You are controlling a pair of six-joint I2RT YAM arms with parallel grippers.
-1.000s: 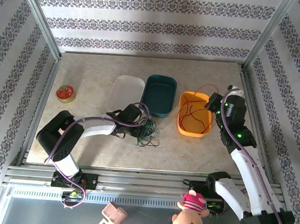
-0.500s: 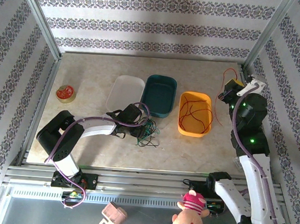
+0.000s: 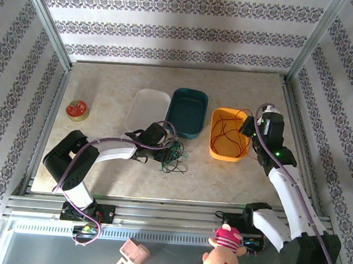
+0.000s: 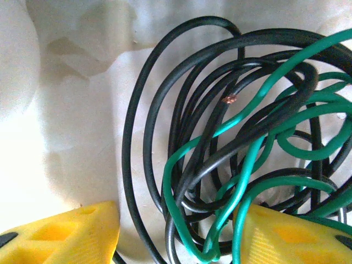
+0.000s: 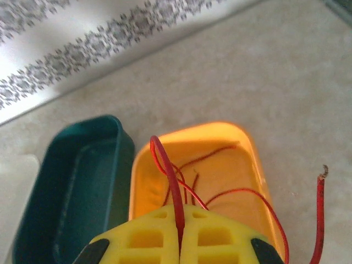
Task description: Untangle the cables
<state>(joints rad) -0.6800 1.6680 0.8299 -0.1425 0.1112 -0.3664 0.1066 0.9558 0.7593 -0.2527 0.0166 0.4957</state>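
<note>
A tangle of black and green cables (image 3: 174,157) lies on the table in front of the trays. My left gripper (image 3: 162,153) is down at the tangle's left side. In the left wrist view its yellow fingers (image 4: 71,234) stand apart, and the left gripper (image 4: 179,220) is open with black cable (image 4: 137,137) and green cable (image 4: 258,143) loops between them. My right gripper (image 3: 248,126) hovers at the orange tray's right edge. Close up, the right gripper (image 5: 180,215) is shut on a red cable (image 5: 168,165). The rest of the red cable (image 3: 228,135) hangs loose; other red cable lies coiled in the tray.
An orange tray (image 3: 213,152), a teal tray (image 3: 187,111) and a white tray (image 3: 148,108) sit side by side mid-table. A red round tin (image 3: 77,109) rests at the left. A plush doll (image 3: 223,258) lies below the table's front rail.
My right arm swung out to the right with the red cable, then came back to the orange tray's right edge. The left arm and the tangle stayed put.
</note>
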